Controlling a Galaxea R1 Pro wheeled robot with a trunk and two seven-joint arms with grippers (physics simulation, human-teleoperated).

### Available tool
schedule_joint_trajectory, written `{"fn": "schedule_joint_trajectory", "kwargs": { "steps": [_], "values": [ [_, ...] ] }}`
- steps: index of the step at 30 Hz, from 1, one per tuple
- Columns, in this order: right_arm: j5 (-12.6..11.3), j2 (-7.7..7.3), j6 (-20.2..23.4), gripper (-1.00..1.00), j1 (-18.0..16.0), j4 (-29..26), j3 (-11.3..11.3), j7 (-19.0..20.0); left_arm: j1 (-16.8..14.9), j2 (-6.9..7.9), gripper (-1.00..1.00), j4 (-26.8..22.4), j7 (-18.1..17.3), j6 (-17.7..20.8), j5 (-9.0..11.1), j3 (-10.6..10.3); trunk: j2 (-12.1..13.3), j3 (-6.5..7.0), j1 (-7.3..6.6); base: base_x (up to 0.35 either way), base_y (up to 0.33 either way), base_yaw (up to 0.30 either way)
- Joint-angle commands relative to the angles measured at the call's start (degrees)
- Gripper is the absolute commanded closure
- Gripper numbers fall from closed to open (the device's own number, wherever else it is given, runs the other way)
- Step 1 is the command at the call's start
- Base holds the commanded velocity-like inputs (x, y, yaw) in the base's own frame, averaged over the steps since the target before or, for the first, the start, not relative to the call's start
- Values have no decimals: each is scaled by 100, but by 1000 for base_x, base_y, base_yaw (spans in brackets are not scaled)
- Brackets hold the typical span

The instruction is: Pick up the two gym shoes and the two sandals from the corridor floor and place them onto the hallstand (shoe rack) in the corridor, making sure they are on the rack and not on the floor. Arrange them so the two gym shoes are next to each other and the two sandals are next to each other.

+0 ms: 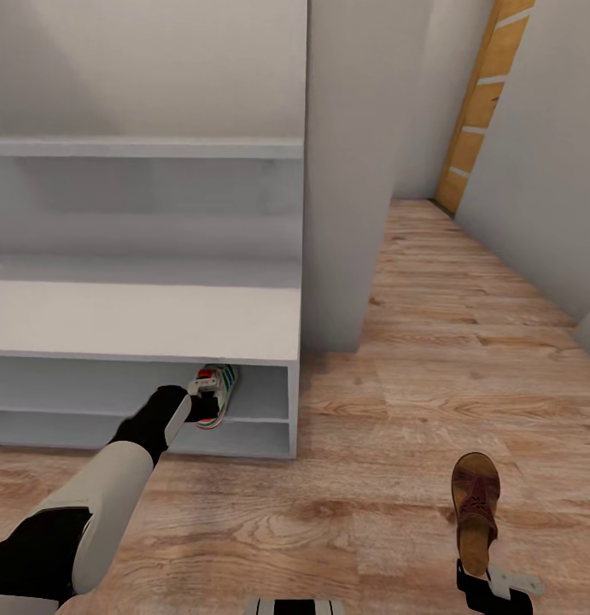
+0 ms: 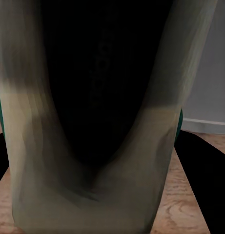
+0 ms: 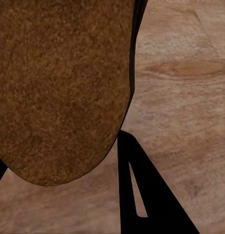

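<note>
1. The left gripper (image 1: 202, 400) reaches into the upper of the two open tiers of the hallstand (image 1: 141, 329), clamped on a gym shoe (image 1: 216, 395) by its heel end; the shoe sits at the tier's front edge, near the right end wall.
2. The right gripper (image 1: 491, 581) hangs low over the corridor floor (image 1: 397, 427), holding a brown sandal (image 1: 476, 508) by its heel, toe pointing away from the robot.
3. Progress, as I judge it: one gym shoe is being set on the rack but not yet released; one sandal is lifted and not yet racked. The second gym shoe and second sandal are not accounted for.
4. The left wrist view adds the gym shoe's dark inside and cream collar (image 2: 92, 146), close up. The right wrist view shows the sandal's suede footbed (image 3: 58, 87) above wood planks, which the head view cannot resolve.
</note>
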Motion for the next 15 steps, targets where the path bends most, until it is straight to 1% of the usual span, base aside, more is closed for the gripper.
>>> {"fn": "schedule_joint_trajectory", "kwargs": {
  "steps": [1, 5, 15],
  "values": [
    [-27, 0, -21, 100, -3, 4, -3, 9, -1, -1, 100, -7, -3, 30, 30, 18, -2, -4, 0, 143, 0, 0],
    [-28, 0, -21, 100, -3, 4, -3, 9, -1, -1, 100, -7, -3, 30, 30, 18, -2, -4, 0, 181, 0, 0],
    [-27, 0, -21, 100, -3, 4, -1, 9, -1, -1, 100, -7, -3, 30, 30, 27, -2, -4, 0, 23, 0, 0]
  ]
}}
